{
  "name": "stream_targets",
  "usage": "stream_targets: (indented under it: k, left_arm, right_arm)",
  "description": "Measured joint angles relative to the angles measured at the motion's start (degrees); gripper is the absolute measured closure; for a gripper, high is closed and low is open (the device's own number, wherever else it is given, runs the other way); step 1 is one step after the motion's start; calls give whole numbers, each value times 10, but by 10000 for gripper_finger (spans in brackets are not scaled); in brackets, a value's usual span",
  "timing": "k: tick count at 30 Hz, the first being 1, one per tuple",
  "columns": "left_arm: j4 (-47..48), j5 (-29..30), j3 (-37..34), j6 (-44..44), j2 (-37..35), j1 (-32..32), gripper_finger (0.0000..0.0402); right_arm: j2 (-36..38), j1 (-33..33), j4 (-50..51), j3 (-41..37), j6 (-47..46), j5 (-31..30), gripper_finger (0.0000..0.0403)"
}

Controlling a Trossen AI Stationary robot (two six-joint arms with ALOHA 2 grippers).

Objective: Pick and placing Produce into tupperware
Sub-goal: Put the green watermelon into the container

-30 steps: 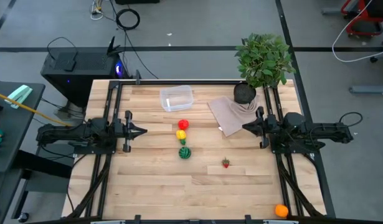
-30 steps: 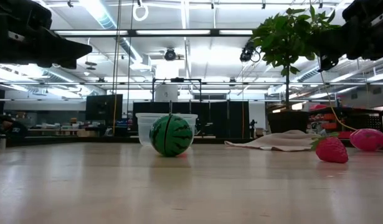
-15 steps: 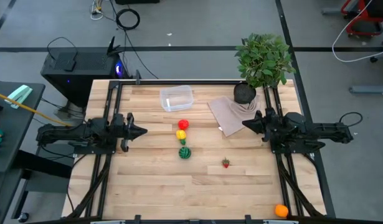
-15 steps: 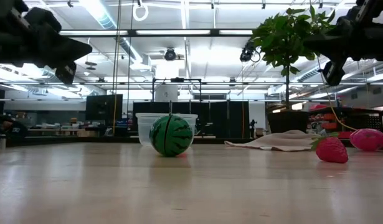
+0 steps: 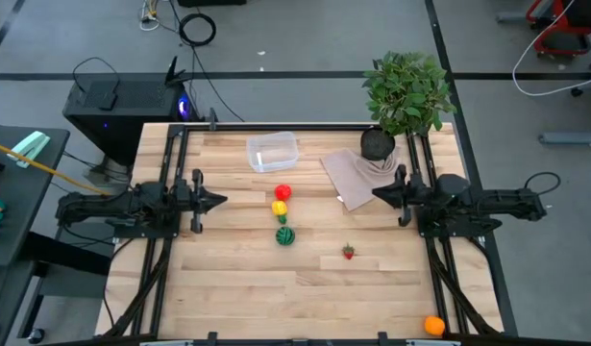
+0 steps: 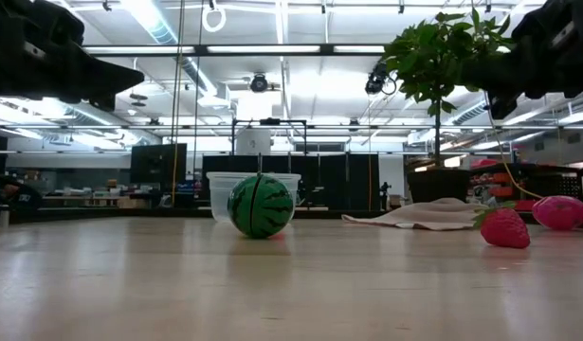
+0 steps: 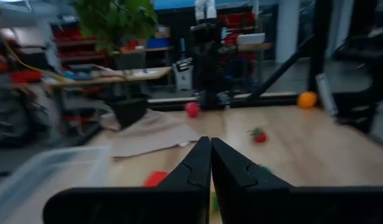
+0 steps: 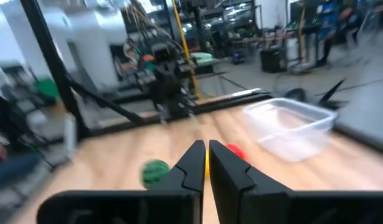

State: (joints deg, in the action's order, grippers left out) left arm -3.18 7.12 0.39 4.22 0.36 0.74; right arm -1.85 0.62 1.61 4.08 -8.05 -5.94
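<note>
The produce lies mid-table: a red piece [image 5: 283,192], a yellow piece [image 5: 280,208], a dark-green striped ball [image 5: 285,235] and a small strawberry [image 5: 349,253]. An orange piece [image 5: 433,326] rests at the near right corner. The clear tupperware [image 5: 272,152] stands toward the far edge. My left gripper [image 5: 223,201] hovers shut at the table's left, pointing level at the produce. My right gripper [image 5: 377,195] hovers shut at the right, pointing back at it. Both are well above the tabletop. From my wrists, shut fingers [image 7: 210,144] [image 8: 205,146] show with nothing between them.
A beige folded cloth [image 5: 353,175] lies at the far right, beside a leafy plant [image 5: 406,88] in a black pot [image 5: 377,144]. Black frame rails [image 5: 165,240] run along both table sides. Bare wood [image 5: 276,288] spreads toward the near edge.
Both grippers have rolled a little about the line they point along and have stayed where they were, shut. Nothing on the table has moved.
</note>
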Motion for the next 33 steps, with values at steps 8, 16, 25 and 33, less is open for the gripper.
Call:
stream_targets:
  k: [8, 16, 25, 33]
  left_arm:
    - [-46, 17, 0, -56, 0, -3, 384]
    - [-126, 23, 43, -67, 20, -3, 395]
    - [-127, 21, 209, -37, 218, 25, 385]
    - [-125, 21, 370, -144, 401, 36, 392]
  right_arm:
    - [-28, 0, -31, 4, -6, -16, 376]
    - [-80, 0, -74, 113, 25, -16, 376]
    - [-242, -1, 22, 310, 22, 86, 376]
    - [-345, 0, 84, 446, -111, 95, 376]
